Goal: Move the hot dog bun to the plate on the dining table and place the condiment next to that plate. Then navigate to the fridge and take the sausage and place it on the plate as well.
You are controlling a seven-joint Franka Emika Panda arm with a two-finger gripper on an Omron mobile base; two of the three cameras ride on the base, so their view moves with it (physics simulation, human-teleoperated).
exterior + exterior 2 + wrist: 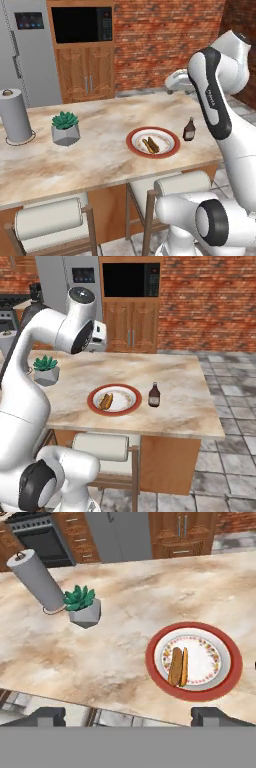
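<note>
The hot dog bun (150, 145) (105, 401) (178, 666) lies on the plate (170, 148) (131, 406) (152, 662), a white plate with a red-brown rim, on the dining table (100, 150) (180, 386) (115, 647). The condiment (189, 130) (154, 395), a small dark bottle, stands upright just right of the plate, apart from it. My gripper (131, 716) hangs open and empty above the table's near edge, left of the plate. The grey fridge (25, 55) (65, 281) (117, 534) stands shut beyond the table. The sausage lies on the plate beside the bun.
A potted succulent (65, 127) (45, 369) (84, 606) and a paper towel roll (16, 117) (34, 579) stand on the table's left part. Cushioned stools (50, 220) (102, 447) are tucked under the near edge. Wooden cabinets with a microwave (82, 24) (131, 280) line the back wall.
</note>
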